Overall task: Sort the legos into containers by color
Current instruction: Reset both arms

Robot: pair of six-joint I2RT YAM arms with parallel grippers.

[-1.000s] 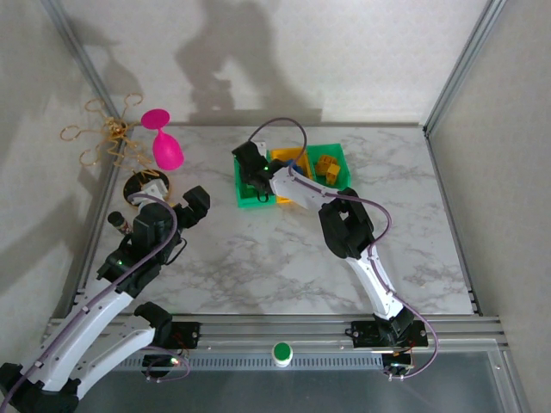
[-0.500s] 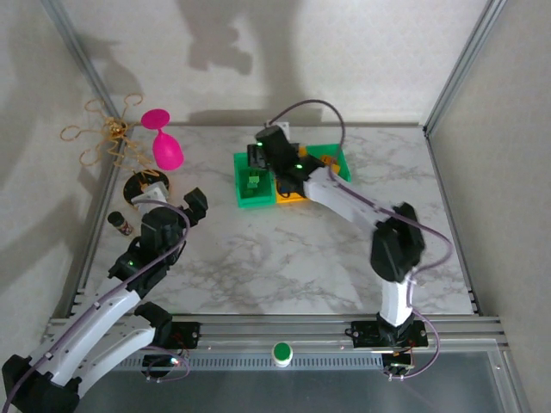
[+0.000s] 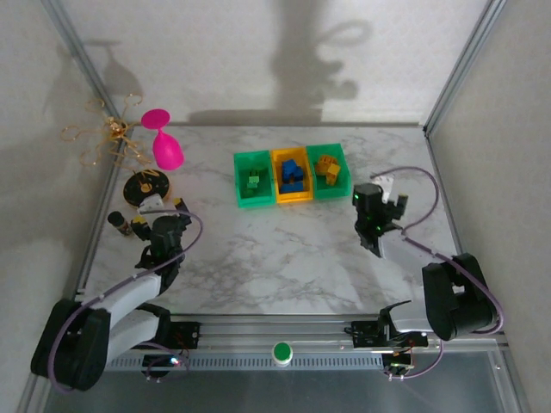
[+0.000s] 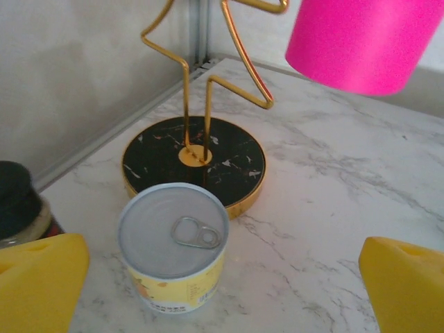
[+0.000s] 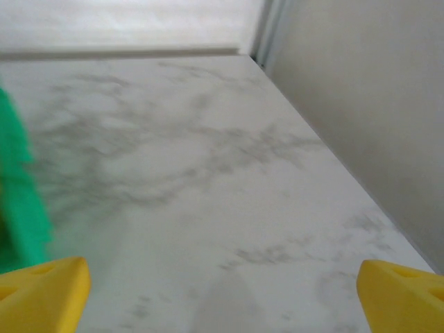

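Note:
Three containers stand in a row at the back of the table. The left green bin (image 3: 241, 191) holds green legos (image 3: 253, 181). Blue legos (image 3: 292, 175) lie in the orange-yellow middle bin (image 3: 280, 196), and orange legos (image 3: 325, 168) in the right green bin (image 3: 343, 179). My right gripper (image 3: 380, 193) (image 5: 222, 297) hangs open and empty over bare marble, right of the bins. A green bin wall (image 5: 17, 201) sits at the left edge of the right wrist view. My left gripper (image 3: 162, 217) (image 4: 222, 295) is open and empty at the table's left side, just short of a can.
A small yellow-labelled can (image 4: 173, 246) (image 3: 150, 205) stands in front of my left fingers. Behind it are a black gold-rimmed stand base (image 4: 229, 156) with a gold wire (image 3: 108, 133), a pink goblet (image 3: 164, 142) and a dark jar (image 3: 120, 224). Walls close the left, back and right.
My right arm has drawn back from the bins to the right side of the table, and its jaws have opened. My left arm has folded back toward its base.

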